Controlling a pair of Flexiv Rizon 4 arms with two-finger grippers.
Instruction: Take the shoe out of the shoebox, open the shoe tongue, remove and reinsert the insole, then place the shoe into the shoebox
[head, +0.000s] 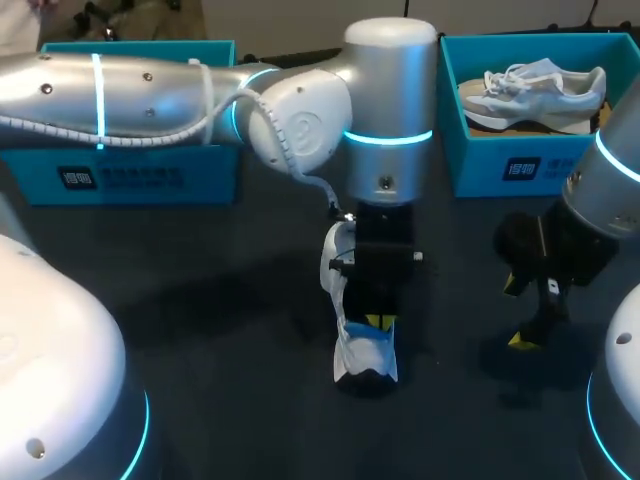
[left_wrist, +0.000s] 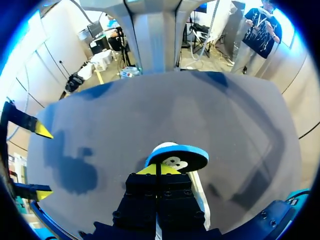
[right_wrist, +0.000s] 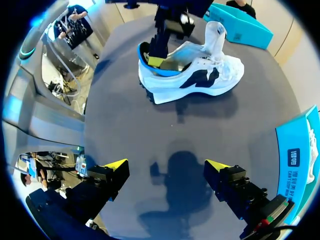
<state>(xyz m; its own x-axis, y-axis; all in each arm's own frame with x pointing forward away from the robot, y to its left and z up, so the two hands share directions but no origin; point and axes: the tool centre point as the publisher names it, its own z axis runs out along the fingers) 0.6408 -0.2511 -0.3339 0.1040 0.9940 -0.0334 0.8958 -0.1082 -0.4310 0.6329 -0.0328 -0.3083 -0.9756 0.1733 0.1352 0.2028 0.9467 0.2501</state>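
Observation:
A white shoe (head: 365, 358) with dark side markings lies on the dark table, near the middle. Its tongue (right_wrist: 215, 31) stands pulled up. My left gripper (head: 380, 322) points down into the heel opening and is shut, against the blue-edged insole (right_wrist: 150, 67), whose heel end sticks out of the shoe. In the left wrist view the closed yellow tips (left_wrist: 160, 169) press against the insole (left_wrist: 180, 155) just ahead of them. My right gripper (right_wrist: 166, 167) hangs open over bare table to the right of the shoe (right_wrist: 200, 75), with nothing between its fingers.
A teal shoebox (head: 500, 170) at the back right holds a second pale shoe (head: 535, 90). Another teal box (head: 130, 175) stands at the back left, behind my left arm. The right gripper (head: 530, 300) is well clear of the shoe.

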